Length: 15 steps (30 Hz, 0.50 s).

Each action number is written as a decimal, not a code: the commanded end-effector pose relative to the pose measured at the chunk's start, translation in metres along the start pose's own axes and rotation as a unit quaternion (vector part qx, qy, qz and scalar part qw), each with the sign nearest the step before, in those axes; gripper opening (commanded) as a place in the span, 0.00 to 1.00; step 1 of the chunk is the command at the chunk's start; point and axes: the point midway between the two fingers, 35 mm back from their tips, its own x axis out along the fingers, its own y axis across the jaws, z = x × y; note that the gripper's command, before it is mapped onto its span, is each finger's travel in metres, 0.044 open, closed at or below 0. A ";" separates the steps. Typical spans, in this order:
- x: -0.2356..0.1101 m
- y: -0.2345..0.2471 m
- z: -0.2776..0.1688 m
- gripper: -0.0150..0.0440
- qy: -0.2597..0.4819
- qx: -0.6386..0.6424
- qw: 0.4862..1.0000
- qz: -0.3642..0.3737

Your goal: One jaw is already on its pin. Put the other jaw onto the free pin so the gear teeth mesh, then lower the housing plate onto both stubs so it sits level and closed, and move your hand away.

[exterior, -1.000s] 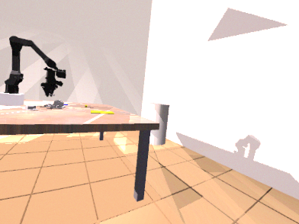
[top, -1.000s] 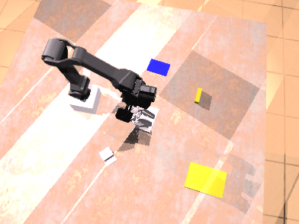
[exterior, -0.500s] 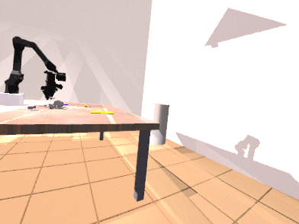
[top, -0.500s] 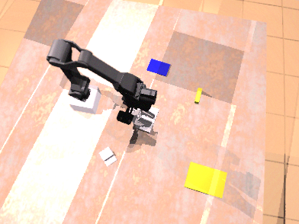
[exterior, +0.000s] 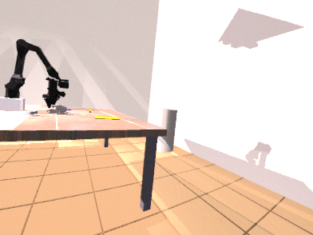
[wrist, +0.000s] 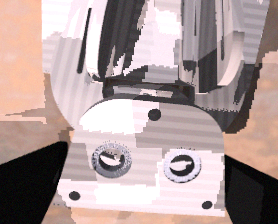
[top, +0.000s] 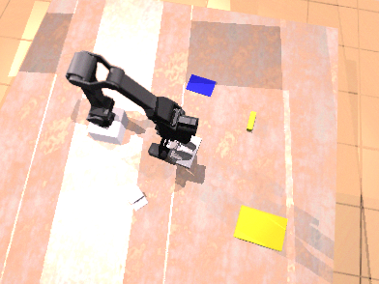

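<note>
My gripper (wrist: pixel 142 156) (exterior: pixel 49 105) is shut on the housing plate (wrist: pixel 150 137), a pale plate with two ringed holes and three small dark holes. The black fingers grip its left and right edges. Dark and bright slivers show through the ringed holes; I cannot tell whether the stubs are in them. Beyond the plate, two long shiny jaws, a left jaw (wrist: pixel 116 37) and a right jaw (wrist: pixel 202 45), lie side by side on a pale base (wrist: pixel 51 52). Their pins and gear teeth are hidden. In the top view the arm partly covers this assembly (top: pixel 189 156).
A blue rectangle (top: pixel 200 86) and a small yellow bar (top: pixel 251 121) lie beyond the arm. A large yellow rectangle (top: pixel 261 228) (exterior: pixel 107 117) lies toward the table's right front. A small whitish piece (top: pixel 139 203) lies front left of the assembly. The arm's white base block (top: pixel 107 131) stands at left.
</note>
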 end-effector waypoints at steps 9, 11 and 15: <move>0.010 -0.001 -0.003 0.85 0.002 -0.002 1.000 -0.003; 0.010 -0.001 -0.003 0.85 0.002 -0.002 1.000 -0.003; 0.010 -0.001 -0.003 0.85 0.002 -0.002 1.000 -0.003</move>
